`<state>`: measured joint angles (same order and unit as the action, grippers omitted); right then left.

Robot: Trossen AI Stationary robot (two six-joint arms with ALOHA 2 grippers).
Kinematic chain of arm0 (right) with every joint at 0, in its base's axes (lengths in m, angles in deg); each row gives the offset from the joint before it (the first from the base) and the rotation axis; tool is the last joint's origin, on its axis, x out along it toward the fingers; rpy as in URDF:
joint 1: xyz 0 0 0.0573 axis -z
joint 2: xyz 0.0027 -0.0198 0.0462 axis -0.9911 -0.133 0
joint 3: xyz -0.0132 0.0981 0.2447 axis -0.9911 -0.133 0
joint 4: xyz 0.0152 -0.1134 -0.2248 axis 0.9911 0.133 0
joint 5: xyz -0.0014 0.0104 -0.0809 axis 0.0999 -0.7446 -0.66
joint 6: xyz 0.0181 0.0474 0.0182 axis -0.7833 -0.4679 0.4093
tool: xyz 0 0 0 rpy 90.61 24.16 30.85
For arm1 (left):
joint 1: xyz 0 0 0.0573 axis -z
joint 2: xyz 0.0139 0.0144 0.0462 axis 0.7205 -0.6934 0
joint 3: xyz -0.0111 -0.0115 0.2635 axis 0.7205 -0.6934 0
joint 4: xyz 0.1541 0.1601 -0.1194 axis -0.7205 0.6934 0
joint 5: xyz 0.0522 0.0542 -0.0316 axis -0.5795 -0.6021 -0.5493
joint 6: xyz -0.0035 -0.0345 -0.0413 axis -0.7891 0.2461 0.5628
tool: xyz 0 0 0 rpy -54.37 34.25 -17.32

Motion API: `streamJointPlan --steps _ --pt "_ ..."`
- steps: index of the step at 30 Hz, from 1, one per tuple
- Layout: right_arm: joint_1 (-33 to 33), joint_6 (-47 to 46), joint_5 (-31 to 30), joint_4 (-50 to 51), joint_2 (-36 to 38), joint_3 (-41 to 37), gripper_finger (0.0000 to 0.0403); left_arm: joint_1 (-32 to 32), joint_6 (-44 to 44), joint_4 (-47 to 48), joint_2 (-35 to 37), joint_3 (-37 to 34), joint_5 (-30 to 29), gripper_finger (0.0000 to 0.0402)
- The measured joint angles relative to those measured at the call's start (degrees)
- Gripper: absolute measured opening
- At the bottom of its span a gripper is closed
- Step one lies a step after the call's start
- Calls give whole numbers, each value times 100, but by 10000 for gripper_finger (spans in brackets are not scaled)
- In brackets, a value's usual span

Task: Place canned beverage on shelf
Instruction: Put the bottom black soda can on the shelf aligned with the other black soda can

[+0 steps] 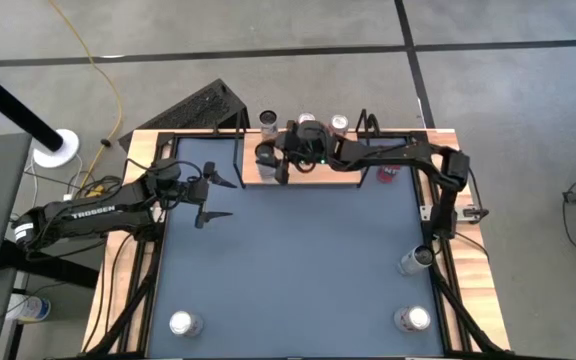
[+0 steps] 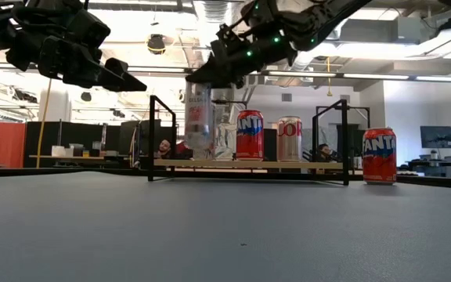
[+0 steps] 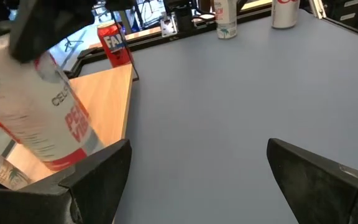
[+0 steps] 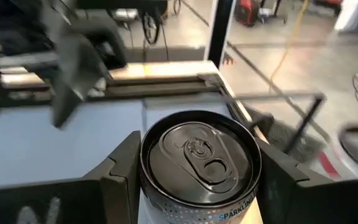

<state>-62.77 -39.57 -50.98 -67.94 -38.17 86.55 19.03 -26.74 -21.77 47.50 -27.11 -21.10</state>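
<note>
A slim white-and-silver can (image 2: 198, 117) hangs over the left end of the shelf (image 2: 249, 164), a light-wood board on a black wire frame at the table's far edge. My right gripper (image 1: 266, 158) is shut on this can, whose top (image 4: 201, 155) fills the right wrist view. A red Fanta can (image 2: 249, 135) and a silver-red can (image 2: 289, 139) stand on the shelf. My left gripper (image 1: 213, 197) hovers open, left of the shelf, with nothing between its fingers (image 3: 92, 180). My right gripper pinches the slim can's upper side wall (image 4: 149, 190), just under the top rim, with one finger (image 4: 118, 177) on each side. The fingers come nearly level from the table's right. The can stands upright in the hold, its bottom (image 2: 198, 153) just above the shelf board.
Another red Fanta can (image 2: 379, 156) stands on the table right of the shelf. One can (image 1: 413, 262) is at the right edge, and two more are at the near corners (image 1: 185, 323) (image 1: 413, 319). The blue tabletop (image 1: 298, 270) between them is bare.
</note>
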Motion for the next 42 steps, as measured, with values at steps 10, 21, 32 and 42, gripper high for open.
streamJointPlan --steps 10,21,32,42 --pt "232 -58 40 -192 -137 -7 207 0 -50 -2 0 1 -42 364" --pt "272 -102 31 -369 -319 43 208 -4 -70 7 -86 0 -28 364" --pt "307 -116 29 -189 -351 33 236 -4 -85 -16 -227 0 -42 364" --pt "307 -22 22 -166 -351 33 268 -2 -71 -31 -225 0 -39 364"
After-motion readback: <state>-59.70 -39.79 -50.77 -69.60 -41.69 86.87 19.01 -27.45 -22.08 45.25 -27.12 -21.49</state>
